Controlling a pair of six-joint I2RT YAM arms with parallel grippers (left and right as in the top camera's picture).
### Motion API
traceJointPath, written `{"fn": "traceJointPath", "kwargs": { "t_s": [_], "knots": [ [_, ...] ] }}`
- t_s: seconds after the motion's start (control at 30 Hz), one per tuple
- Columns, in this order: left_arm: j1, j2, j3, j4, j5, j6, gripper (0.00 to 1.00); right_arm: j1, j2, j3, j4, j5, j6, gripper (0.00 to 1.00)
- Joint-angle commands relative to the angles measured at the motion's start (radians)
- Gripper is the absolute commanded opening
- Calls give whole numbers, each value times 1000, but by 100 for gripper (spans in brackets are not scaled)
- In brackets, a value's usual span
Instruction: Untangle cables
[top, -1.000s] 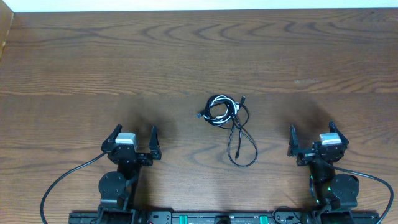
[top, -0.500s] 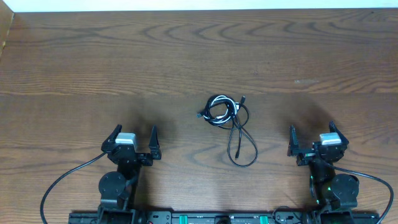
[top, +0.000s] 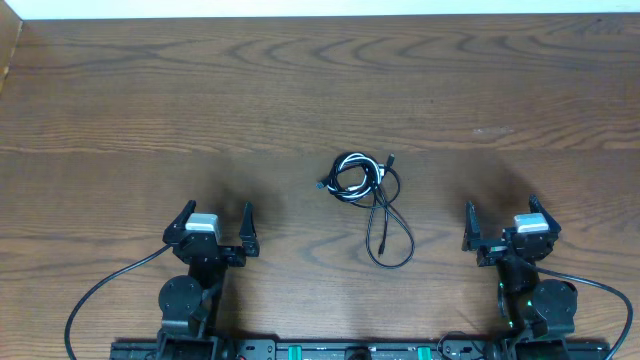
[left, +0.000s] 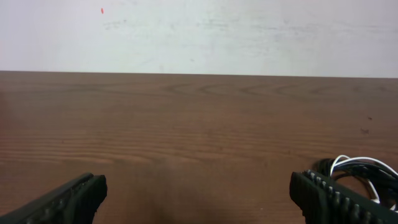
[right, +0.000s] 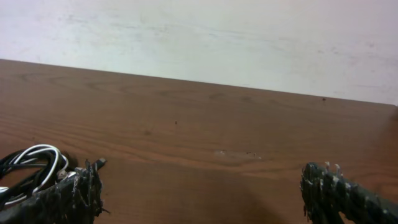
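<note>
With the left gripper (top: 216, 215) and right gripper (top: 502, 212) both spread wide and empty, I flank the cables (top: 360, 180), which lie knotted mid-table (top: 300, 80) between them, so either arm can reach in.

left gripper (top: 217, 209) spread wide, right gripper (top: 501, 205) too

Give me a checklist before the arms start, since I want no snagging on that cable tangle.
1. The left gripper open, holding nothing: ok.
2. The right gripper open, holding nothing: ok.
3. The cables lie on the table between the two arms, touched by neither: ok.
4. The cables separated: not ok; the white cord is coiled in with the black ones.
5. The black loop trailing toward the arms, free to grab: ok.
6. Which cord crosses over which in the knot: cannot tell.
</note>
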Motion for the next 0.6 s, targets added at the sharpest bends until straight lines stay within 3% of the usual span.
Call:
{"fn": "traceJointPath", "kwargs": {
  "t_s": [0.0,0.57],
  "knots": [
    [-3,2,-19,-29,-17,17,100,6,-5,-2,-4,4,2,99],
    [-3,2,-17,39,-17,17,100,6,-5,-2,-4,3,2,99]
  ]
}}
